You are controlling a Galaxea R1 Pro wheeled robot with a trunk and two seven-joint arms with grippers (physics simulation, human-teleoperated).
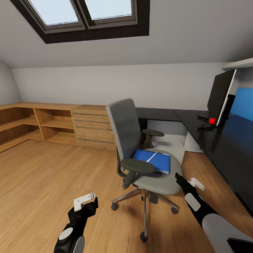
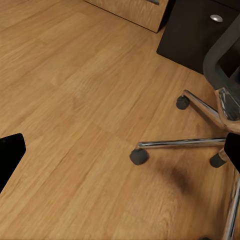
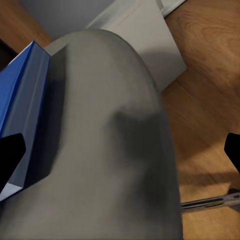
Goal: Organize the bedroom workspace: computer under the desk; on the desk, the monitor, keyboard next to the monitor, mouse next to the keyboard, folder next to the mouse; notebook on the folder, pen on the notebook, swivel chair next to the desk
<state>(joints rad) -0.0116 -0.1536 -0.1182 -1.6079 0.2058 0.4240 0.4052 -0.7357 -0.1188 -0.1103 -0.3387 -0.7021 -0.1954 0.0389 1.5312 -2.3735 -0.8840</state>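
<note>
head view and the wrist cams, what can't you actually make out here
- Monitor, head view: seen nearly edge-on, so its screen face is unreadable.
- Desk, head view: cut off by the right picture edge; what lies farther along it is hidden.
- Folder, head view: the swivel chair armrest covers its near corner.
- Right gripper, right wrist view: only dark fingertips at the picture's edges.

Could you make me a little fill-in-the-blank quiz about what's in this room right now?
1. The blue folder lies on the seat of the ____.
2. The monitor stands on the black ____.
3. The right gripper hovers near the front edge of the chair's ____.
4. The left gripper hangs above the wooden ____.

Missing words: swivel chair; desk; seat; floor
</note>
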